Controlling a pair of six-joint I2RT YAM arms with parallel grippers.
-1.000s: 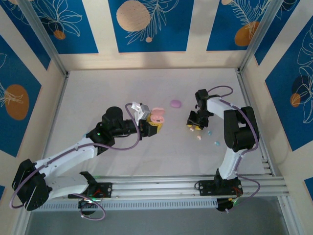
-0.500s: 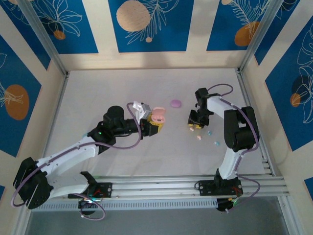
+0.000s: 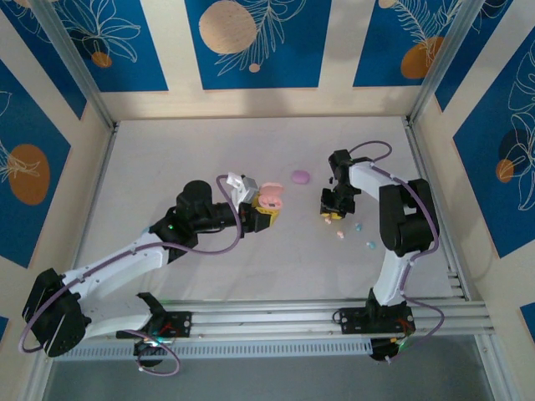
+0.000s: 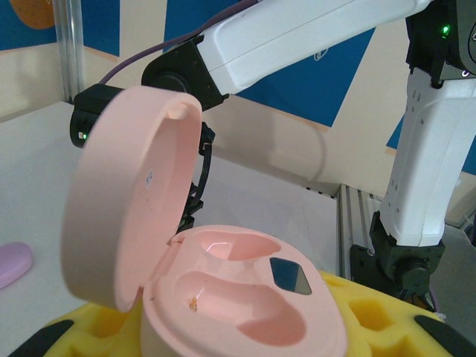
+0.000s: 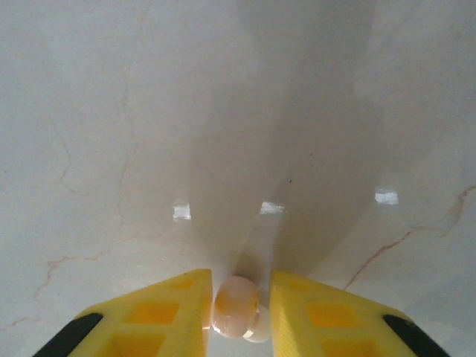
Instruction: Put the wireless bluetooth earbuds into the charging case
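Observation:
My left gripper (image 3: 264, 214) is shut on the base of a pink charging case (image 3: 272, 199), held high above the table with its lid up. In the left wrist view the case (image 4: 245, 297) has both sockets empty, and my yellow fingers (image 4: 379, 320) hug it from below. My right gripper (image 3: 331, 214) points down at the table, to the right of the case. Its yellow fingers (image 5: 156, 316) are part open around a pink earbud (image 5: 236, 305) whose white tip shows behind. Another pink earbud (image 3: 340, 235) and two light blue earbuds (image 3: 358, 225) (image 3: 370, 245) lie on the table near the right gripper.
A shut purple case (image 3: 301, 176) lies on the table behind the two grippers, also at the left edge of the left wrist view (image 4: 11, 262). Patterned walls and metal posts enclose the white table (image 3: 167, 159). The right arm's column (image 4: 431, 149) stands to the right of the pink case.
The right gripper has stayed in place over the table. The left gripper has stayed still with the open pink case.

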